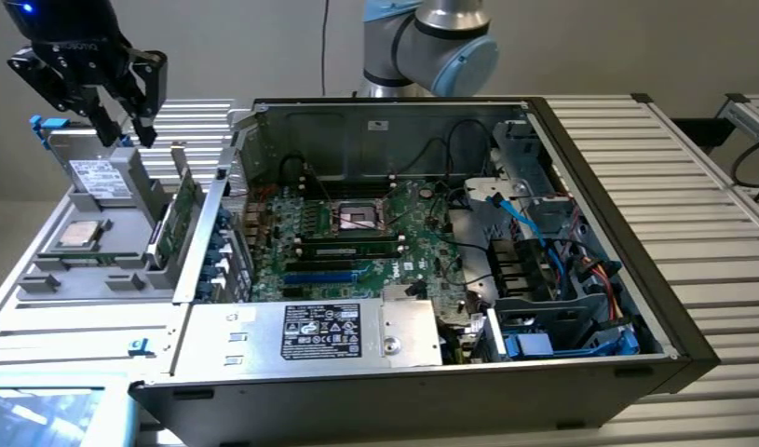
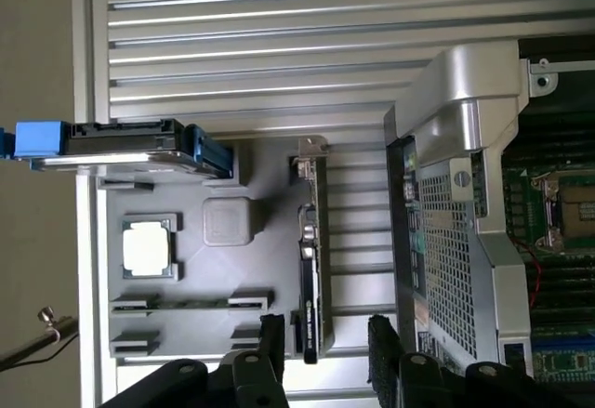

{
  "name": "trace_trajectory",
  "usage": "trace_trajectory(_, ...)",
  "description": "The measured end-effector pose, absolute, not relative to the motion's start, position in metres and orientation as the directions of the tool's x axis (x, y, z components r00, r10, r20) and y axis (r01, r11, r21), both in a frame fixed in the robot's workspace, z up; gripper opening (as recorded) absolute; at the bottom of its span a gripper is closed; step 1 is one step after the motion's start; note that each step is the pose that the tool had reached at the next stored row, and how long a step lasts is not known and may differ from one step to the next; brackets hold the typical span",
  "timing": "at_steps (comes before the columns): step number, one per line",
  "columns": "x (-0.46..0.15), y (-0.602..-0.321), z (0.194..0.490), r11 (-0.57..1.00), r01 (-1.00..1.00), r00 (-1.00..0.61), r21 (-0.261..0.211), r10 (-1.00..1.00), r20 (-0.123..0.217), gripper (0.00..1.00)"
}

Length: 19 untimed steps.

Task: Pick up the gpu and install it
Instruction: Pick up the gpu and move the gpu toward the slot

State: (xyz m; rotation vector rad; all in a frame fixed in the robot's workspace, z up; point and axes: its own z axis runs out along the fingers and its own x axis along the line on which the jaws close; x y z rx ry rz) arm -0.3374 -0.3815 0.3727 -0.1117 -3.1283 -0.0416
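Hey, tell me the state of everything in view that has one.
Gripper: open, empty, above the tray.
Gpu: on edge in tray, ungripped.
Hard drive: on edge in tray.
Cpu: flat in tray.
Case: open, insides exposed.
Memory stick: seated on motherboard.

— Where's the gpu [image 2: 310, 278]?
— Standing on edge in the grey tray [image 2: 186, 282], well below the fingers of the gripper [image 2: 325, 350], which are spread wide apart
— What else is there?
— A processor chip [image 2: 149, 247] lies flat in the tray, a blue-railed hard drive [image 2: 121, 140] stands at one end of it, and the open computer case [image 2: 456, 241] is just beside
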Motion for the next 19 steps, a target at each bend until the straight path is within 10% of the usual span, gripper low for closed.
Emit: trace_trajectory(19, -0.338, -0.372, 0.342, 1.000, 0.015, -1.000, 0.015, 0.015, 0.020, 0.49)
